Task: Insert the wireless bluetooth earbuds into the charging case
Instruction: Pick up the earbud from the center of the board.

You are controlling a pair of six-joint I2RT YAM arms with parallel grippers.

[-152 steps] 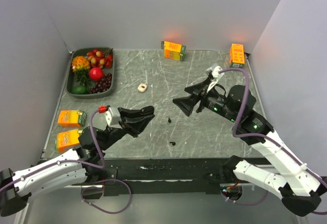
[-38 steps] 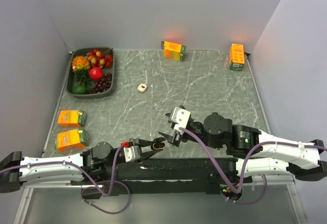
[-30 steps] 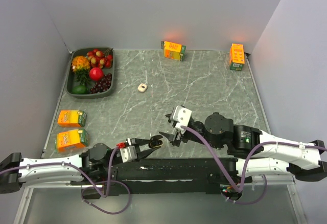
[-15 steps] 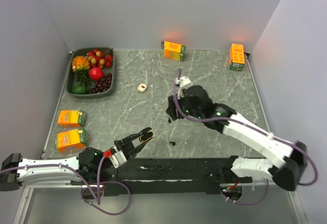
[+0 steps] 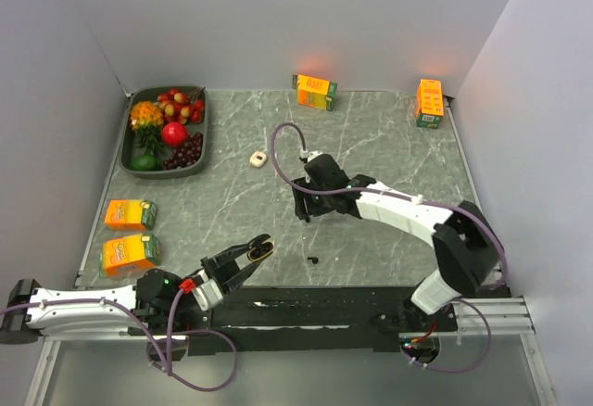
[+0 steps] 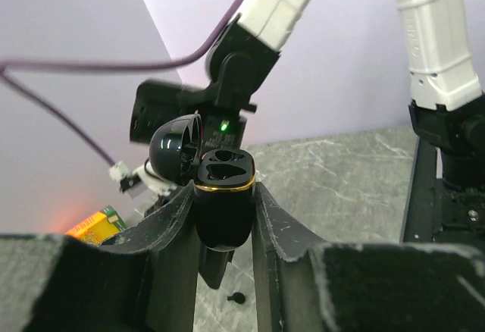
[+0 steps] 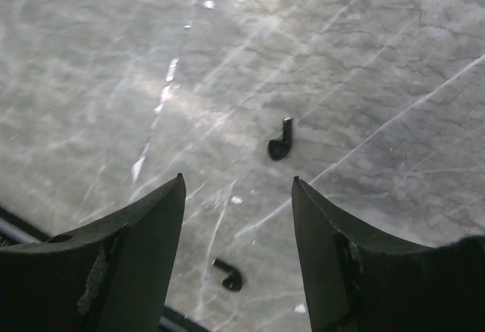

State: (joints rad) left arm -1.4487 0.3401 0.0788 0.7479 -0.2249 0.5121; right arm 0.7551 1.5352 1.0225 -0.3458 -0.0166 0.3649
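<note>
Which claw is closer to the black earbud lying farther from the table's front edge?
Right. The right gripper hangs open over that earbud; the left gripper, shut on the charging case, sits off toward the near-left edge.

The whole tabletop [image 5: 389, 146] is seen from high above its near edge, a patch of it close-up from the right wrist, and the right arm [image 6: 282, 2] from the low left wrist.

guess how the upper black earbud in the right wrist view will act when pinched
The earbud is tiny, with a rounded bulb and thin stem, so it's probably light and may twist in the right gripper. On the glossy marble table it likely skids if nudged.
</note>
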